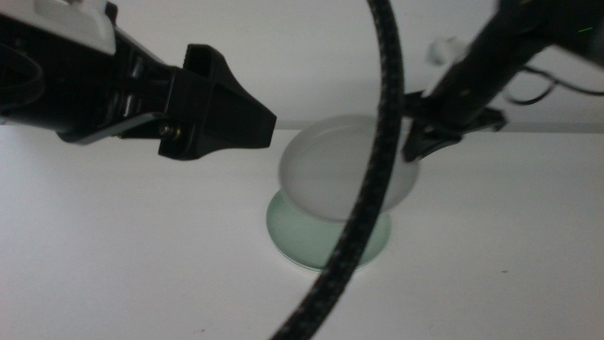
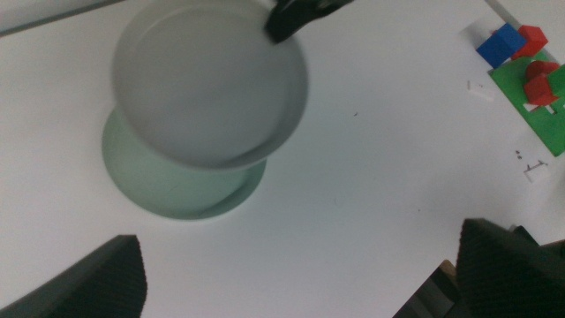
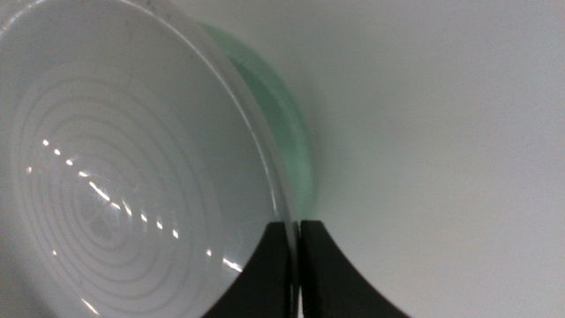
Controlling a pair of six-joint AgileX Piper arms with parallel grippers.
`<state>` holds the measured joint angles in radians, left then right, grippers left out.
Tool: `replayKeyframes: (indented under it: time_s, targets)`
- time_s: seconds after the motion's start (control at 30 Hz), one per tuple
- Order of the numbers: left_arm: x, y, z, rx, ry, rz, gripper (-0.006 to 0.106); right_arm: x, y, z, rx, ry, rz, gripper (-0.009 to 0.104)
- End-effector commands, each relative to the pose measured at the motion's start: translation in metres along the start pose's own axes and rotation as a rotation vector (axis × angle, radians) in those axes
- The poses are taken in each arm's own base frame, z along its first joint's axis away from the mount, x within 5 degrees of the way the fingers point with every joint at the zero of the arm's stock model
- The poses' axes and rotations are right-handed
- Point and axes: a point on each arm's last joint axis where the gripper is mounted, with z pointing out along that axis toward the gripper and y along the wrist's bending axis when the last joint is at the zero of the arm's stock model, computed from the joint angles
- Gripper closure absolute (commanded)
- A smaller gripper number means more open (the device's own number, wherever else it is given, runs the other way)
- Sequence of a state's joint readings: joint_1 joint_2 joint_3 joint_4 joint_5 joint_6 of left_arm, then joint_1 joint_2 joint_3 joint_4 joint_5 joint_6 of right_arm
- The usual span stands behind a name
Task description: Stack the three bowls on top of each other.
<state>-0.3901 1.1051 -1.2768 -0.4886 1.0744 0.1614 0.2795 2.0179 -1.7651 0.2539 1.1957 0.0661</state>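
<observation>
My right gripper (image 1: 420, 142) is shut on the far right rim of the grey bowl (image 1: 330, 170) and holds it tilted just above the pale mint green bowl (image 1: 302, 231), which lies flat on the white table. The right wrist view shows the jaws (image 3: 296, 231) pinched on the grey bowl's rim (image 3: 265, 177), with the mint bowl (image 3: 287, 119) behind it. My left gripper (image 1: 255, 118) is open and empty, hovering up left of the bowls. Its wrist view looks down on the grey bowl (image 2: 207, 84), the mint bowl (image 2: 159, 190) and the right gripper (image 2: 296, 18). The white bowl is out of view.
A black braided cable (image 1: 368, 189) hangs across the middle view in front of the bowls. In the left wrist view a green plate (image 2: 552, 124) with red and blue blocks (image 2: 521, 44) lies off to one side of the table.
</observation>
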Motion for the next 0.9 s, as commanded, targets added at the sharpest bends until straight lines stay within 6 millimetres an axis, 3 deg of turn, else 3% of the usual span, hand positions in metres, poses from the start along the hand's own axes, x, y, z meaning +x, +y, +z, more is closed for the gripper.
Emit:
replayKeyframes:
  time_s: [0.0, 0.3, 0.67, 0.7, 0.87]
  targets:
    - [0.001, -0.001, 0.000, 0.012, -0.001, -0.016, 0.007, -0.004, 0.006, 0.017, 0.022, 0.032, 0.000, 0.097]
    - [0.001, -0.001, 0.000, 0.009, 0.000, -0.014, 0.007, -0.004, 0.001, 0.062, 0.029, 0.130, 0.022, 0.097]
    - [0.001, 0.000, 0.000, 0.004, -0.001, -0.012, 0.007, -0.004, 0.010, 0.070, 0.038, 0.111, -0.009, 0.095]
    - [0.001, 0.000, 0.000, 0.004, -0.001, -0.012, 0.007, -0.004, 0.009, 0.071, 0.038, 0.107, -0.009, 0.093]
    - [0.001, 0.000, 0.000, 0.003, 0.003, -0.011, 0.007, -0.004, 0.014, 0.070, -0.008, 0.107, -0.044, 0.049]
